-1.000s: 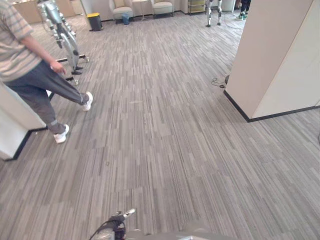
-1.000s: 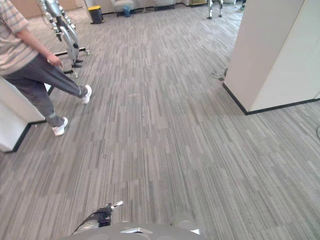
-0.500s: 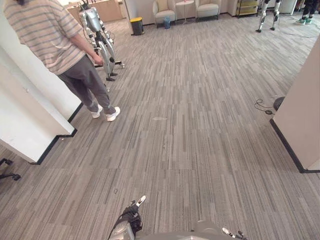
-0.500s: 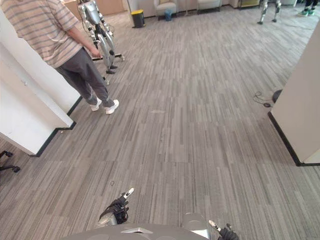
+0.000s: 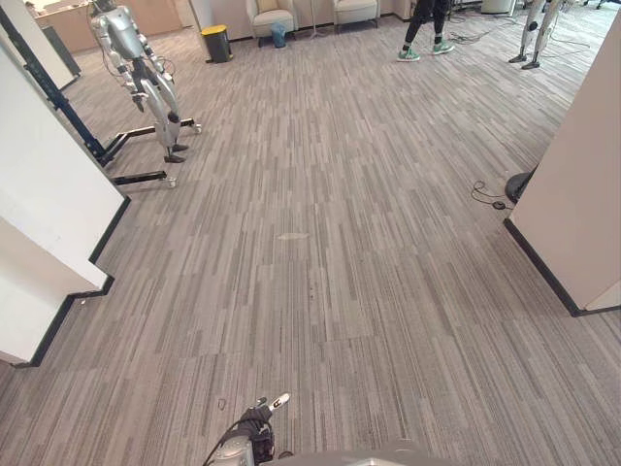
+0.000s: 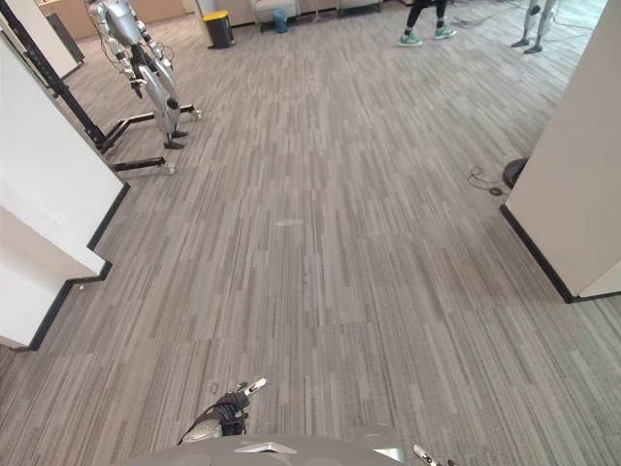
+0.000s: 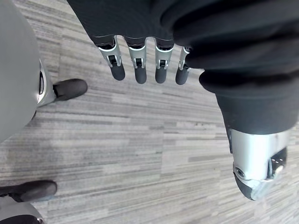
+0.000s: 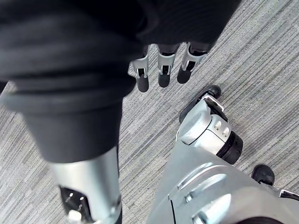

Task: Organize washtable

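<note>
Grey striped carpet [image 5: 320,243] covers the floor. On the left stands a white wall [image 5: 39,194]. Past it, a silver robot [image 5: 136,68] is up on a black stand [image 5: 141,178]. A yellow bin [image 5: 215,41] sits farther back, with a pale chair [image 5: 272,15] beside it. A person's legs [image 5: 419,19] in green shoes show at the back. Another white wall [image 5: 582,165] stands on the right. The left hand [image 7: 140,65] hangs over the carpet, fingers straight, holding nothing. The right hand [image 8: 161,70] hangs low too, fingers loose and empty.

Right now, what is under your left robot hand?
Grey striped carpet lies under the left robot hand, its fingers straight, holding nothing. Whatever the hand itself covers cannot be seen.
</note>
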{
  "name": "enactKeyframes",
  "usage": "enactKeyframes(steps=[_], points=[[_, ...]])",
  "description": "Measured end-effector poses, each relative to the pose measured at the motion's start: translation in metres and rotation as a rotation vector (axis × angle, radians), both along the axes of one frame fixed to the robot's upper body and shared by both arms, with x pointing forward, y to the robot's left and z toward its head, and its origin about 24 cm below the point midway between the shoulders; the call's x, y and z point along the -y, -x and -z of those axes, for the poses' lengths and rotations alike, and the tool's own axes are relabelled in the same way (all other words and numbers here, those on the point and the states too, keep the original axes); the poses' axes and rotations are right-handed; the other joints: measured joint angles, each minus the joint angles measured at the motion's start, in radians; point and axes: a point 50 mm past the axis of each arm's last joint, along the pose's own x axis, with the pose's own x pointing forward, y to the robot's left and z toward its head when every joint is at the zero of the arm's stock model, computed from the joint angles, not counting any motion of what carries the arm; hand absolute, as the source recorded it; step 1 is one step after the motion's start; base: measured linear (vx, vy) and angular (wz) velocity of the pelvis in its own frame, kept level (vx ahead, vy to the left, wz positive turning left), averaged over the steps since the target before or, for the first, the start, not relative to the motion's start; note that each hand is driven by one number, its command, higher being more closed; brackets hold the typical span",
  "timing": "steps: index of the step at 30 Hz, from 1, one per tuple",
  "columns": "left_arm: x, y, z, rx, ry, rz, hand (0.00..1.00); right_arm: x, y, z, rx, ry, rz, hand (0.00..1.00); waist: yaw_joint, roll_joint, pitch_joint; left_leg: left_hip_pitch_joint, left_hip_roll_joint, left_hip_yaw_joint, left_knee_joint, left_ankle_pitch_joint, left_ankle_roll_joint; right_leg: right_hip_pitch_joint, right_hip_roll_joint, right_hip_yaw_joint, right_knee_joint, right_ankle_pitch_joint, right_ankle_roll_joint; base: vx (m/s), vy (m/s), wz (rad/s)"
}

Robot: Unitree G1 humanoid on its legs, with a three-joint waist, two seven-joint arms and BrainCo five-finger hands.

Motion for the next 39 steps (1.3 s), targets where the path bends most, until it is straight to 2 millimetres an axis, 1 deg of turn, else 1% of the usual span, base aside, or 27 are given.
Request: enactKeyframes(steps=[1, 5, 10, 13, 16, 17, 18, 19, 20, 21, 22, 23, 24, 25, 26, 27, 28, 29, 30, 31, 32, 33, 34, 35, 36, 37, 39], points=[[0.000, 0.000, 0.000, -0.002, 0.001, 0.002, 0.00, -0.001, 0.000, 0.000, 0.001, -0.003, 0.004, 0.00, -0.001, 0.001, 0.000, 0.001, 0.002, 0.000, 0.000, 0.000, 0.000, 0.005, 0.002, -0.001, -0.009, 0.005, 0.000, 0.00, 0.000, 0.00], [-0.006, 0.003, 0.001, -0.019, -0.003, 0.038, 0.00, -0.012, -0.001, 0.003, 0.009, -0.035, 0.015, 0.00, -0.005, 0.002, -0.002, 0.014, 0.032, 0.007, -0.009, -0.001, 0.000, 0.072, 0.028, -0.007, -0.139, 0.076, -0.003, 0.01, 0.016, -0.08], [-0.020, 0.011, 0.003, -0.053, -0.024, 0.071, 0.00, -0.023, -0.003, 0.005, 0.021, -0.069, -0.006, 0.00, -0.011, 0.001, -0.005, -0.012, 0.034, 0.011, -0.013, -0.003, 0.004, 0.086, 0.027, -0.013, -0.229, 0.123, 0.010, -0.01, 0.043, -0.02], [-0.033, 0.020, 0.004, -0.090, -0.049, 0.065, 0.00, -0.025, -0.004, 0.005, 0.031, -0.082, -0.007, 0.00, -0.010, -0.013, -0.004, -0.019, 0.033, 0.011, -0.013, -0.006, 0.007, 0.092, 0.026, -0.015, -0.255, 0.139, 0.006, 0.00, 0.015, 0.00], [-0.037, 0.021, 0.003, -0.096, -0.057, 0.060, 0.00, -0.029, -0.003, 0.006, 0.018, -0.094, -0.024, 0.00, 0.001, -0.026, -0.005, -0.030, 0.041, 0.010, 0.014, -0.029, -0.001, 0.093, 0.029, -0.018, -0.257, 0.140, 0.004, 0.02, -0.015, 0.08], [-0.039, 0.018, 0.002, -0.086, -0.059, 0.043, 0.00, -0.030, -0.005, 0.007, 0.019, -0.100, -0.027, 0.00, 0.002, -0.042, -0.001, -0.098, 0.070, 0.008, 0.141, -0.080, 0.004, 0.078, 0.031, -0.022, -0.250, 0.143, -0.001, -0.03, -0.061, 0.02], [-0.043, 0.014, 0.000, -0.060, -0.054, -0.003, 0.00, -0.030, -0.012, 0.007, 0.036, -0.103, -0.035, 0.00, 0.007, -0.037, 0.015, -0.191, 0.132, -0.004, 0.336, -0.162, 0.005, 0.060, 0.053, -0.021, -0.237, 0.144, -0.010, -0.04, -0.058, -0.04], [-0.045, 0.012, 0.000, -0.047, -0.049, -0.036, 0.00, -0.029, -0.015, 0.006, 0.045, -0.103, -0.038, 0.00, 0.011, -0.032, 0.027, -0.230, 0.168, -0.012, 0.428, -0.195, 0.006, 0.057, 0.065, -0.020, -0.231, 0.143, -0.013, -0.06, -0.043, -0.11], [-0.049, 0.007, -0.003, -0.015, -0.049, -0.093, 0.00, -0.029, -0.019, 0.006, 0.057, -0.102, -0.036, 0.00, 0.011, -0.021, 0.053, -0.293, 0.214, -0.058, 0.581, -0.220, 0.024, 0.069, 0.095, -0.020, -0.217, 0.138, -0.021, -0.07, -0.021, 0.02], [-0.055, 0.003, -0.006, 0.032, -0.050, -0.166, 0.00, -0.030, -0.019, 0.006, 0.057, -0.106, -0.033, 0.00, 0.015, -0.037, 0.072, -0.353, 0.218, -0.163, 0.701, -0.219, 0.022, 0.077, 0.099, -0.011, -0.201, 0.127, -0.032, -0.09, -0.019, 0.05], [-0.056, 0.000, -0.008, 0.053, -0.046, -0.187, 0.00, -0.030, -0.020, 0.006, 0.059, -0.107, -0.033, 0.00, 0.026, -0.039, 0.075, -0.385, 0.203, -0.230, 0.728, -0.245, -0.007, 0.083, 0.098, -0.010, -0.197, 0.123, -0.034, -0.11, 0.026, -0.12], [-0.054, -0.003, -0.008, 0.069, -0.028, -0.198, 0.00, -0.027, -0.019, 0.006, 0.058, -0.101, -0.024, 0.00, 0.049, -0.040, 0.078, -0.387, 0.147, -0.355, 0.680, -0.280, -0.029, 0.071, 0.085, 0.003, -0.188, 0.110, -0.035, -0.13, 0.085, -0.41], [-0.051, 0.000, -0.007, 0.059, -0.019, -0.206, 0.00, -0.025, -0.020, 0.005, 0.064, -0.095, -0.019, 0.00, 0.059, -0.036, 0.077, -0.381, 0.116, -0.421, 0.606, -0.284, -0.023, 0.054, 0.083, 0.027, -0.177, 0.094, -0.025, -0.11, 0.198, -0.59], [-0.055, 0.002, -0.007, 0.060, -0.013, -0.254, 0.00, -0.027, -0.030, 0.004, 0.092, -0.093, -0.033, 0.00, 0.061, -0.038, 0.084, -0.386, 0.097, -0.452, 0.558, -0.291, -0.029, 0.038, 0.074, 0.051, -0.158, 0.078, -0.010, -0.02, 0.246, -0.52], [-0.059, 0.004, -0.008, 0.060, -0.018, -0.291, 0.00, -0.031, -0.036, 0.004, 0.108, -0.099, -0.057, 0.00, 0.065, -0.041, 0.079, -0.387, 0.073, -0.429, 0.548, -0.303, -0.023, 0.022, 0.051, 0.064, -0.153, 0.070, -0.006, 0.12, 0.286, -0.27], [-0.061, 0.007, -0.007, 0.056, -0.017, -0.325, 0.00, -0.035, -0.036, 0.005, 0.109, -0.110, -0.068, 0.00, 0.067, -0.058, 0.072, -0.413, 0.046, -0.413, 0.566, -0.324, -0.008, 0.012, 0.022, 0.064, -0.157, 0.064, -0.011, 0.18, 0.227, -0.01], [-0.062, 0.007, -0.007, 0.062, -0.018, -0.333, 0.00, -0.034, -0.035, 0.005, 0.108, -0.109, -0.066, 0.00, 0.068, -0.060, 0.072, -0.427, 0.035, -0.408, 0.589, -0.337, -0.002, 0.012, 0.010, 0.062, -0.161, 0.056, -0.006, 0.30, 0.271, 0.20], [-0.066, 0.007, -0.008, 0.070, -0.021, -0.364, 0.00, -0.033, -0.032, 0.005, 0.103, -0.107, -0.055, 0.00, 0.074, -0.076, 0.065, -0.435, -0.004, -0.390, 0.633, -0.368, 0.023, 0.016, -0.032, 0.058, -0.167, 0.036, 0.016, 0.36, 0.283, 0.07], [-0.066, 0.007, -0.009, 0.075, -0.021, -0.373, 0.00, -0.032, -0.028, 0.005, 0.098, -0.104, -0.046, 0.00, 0.089, -0.089, 0.056, -0.421, -0.042, -0.354, 0.642, -0.394, 0.055, 0.022, -0.083, 0.064, -0.148, 0.024, 0.005, 0.36, 0.266, -0.09], [-0.064, 0.008, -0.008, 0.069, -0.016, -0.375, 0.00, -0.030, -0.029, 0.004, 0.104, -0.097, -0.047, 0.00, 0.096, -0.091, 0.055, -0.407, -0.057, -0.338, 0.637, -0.406, 0.066, 0.005, -0.093, 0.081, -0.089, 0.031, 0.018, 0.31, 0.269, -0.48], [-0.065, 0.015, -0.006, 0.049, -0.023, -0.379, 0.00, -0.029, -0.039, 0.002, 0.142, -0.098, -0.063, 0.00, 0.098, -0.084, 0.060, -0.379, -0.083, -0.310, 0.622, -0.418, 0.084, -0.100, -0.105, 0.122, 0.134, 0.055, 0.006, 0.23, 0.221, -0.40], [-0.065, 0.017, -0.006, 0.039, -0.026, -0.373, 0.00, -0.030, -0.043, 0.002, 0.155, -0.102, -0.075, 0.00, 0.095, -0.081, 0.064, -0.355, -0.093, -0.298, 0.614, -0.424, 0.094, -0.158, -0.103, 0.136, 0.260, 0.087, -0.034, 0.33, 0.247, -0.33], [-0.065, 0.015, -0.006, 0.036, -0.036, -0.340, 0.00, -0.030, -0.045, 0.001, 0.168, -0.102, -0.091, 0.00, 0.083, -0.076, 0.071, -0.300, -0.112, -0.292, 0.590, -0.434, 0.111, -0.264, -0.088, 0.162, 0.490, 0.160, -0.070, 0.37, 0.174, -0.09], [-0.064, 0.015, -0.006, 0.028, -0.046, -0.312, 0.00, -0.029, -0.046, 0.000, 0.172, -0.097, -0.101, 0.00, 0.081, -0.064, 0.085, -0.234, -0.123, -0.293, 0.557, -0.438, 0.124, -0.330, -0.050, 0.156, 0.653, 0.157, -0.062, 0.39, 0.140, -0.02], [-0.063, 0.012, -0.006, 0.029, -0.051, -0.288, 0.00, -0.030, -0.044, 0.000, 0.166, -0.096, -0.113, 0.00, 0.078, -0.062, 0.085, -0.185, -0.127, -0.294, 0.519, -0.434, 0.133, -0.365, -0.024, 0.131, 0.716, 0.144, -0.056, 0.34, 0.098, 0.09], [-0.059, 0.005, -0.008, 0.049, -0.051, -0.254, 0.00, -0.031, -0.043, 0.001, 0.161, -0.097, -0.128, 0.00, 0.071, -0.063, 0.083, -0.133, -0.132, -0.305, 0.462, -0.432, 0.141, -0.409, 0.006, 0.068, 0.725, 0.133, -0.044, 0.28, 0.045, 0.13], [-0.049, -0.009, -0.011, 0.086, -0.033, -0.226, 0.00, -0.033, -0.044, 0.001, 0.166, -0.097, -0.138, 0.00, 0.061, -0.064, 0.084, -0.073, -0.139, -0.322, 0.394, -0.437, 0.148, -0.462, 0.041, -0.009, 0.648, 0.127, -0.035, 0.38, -0.026, 0.14]])
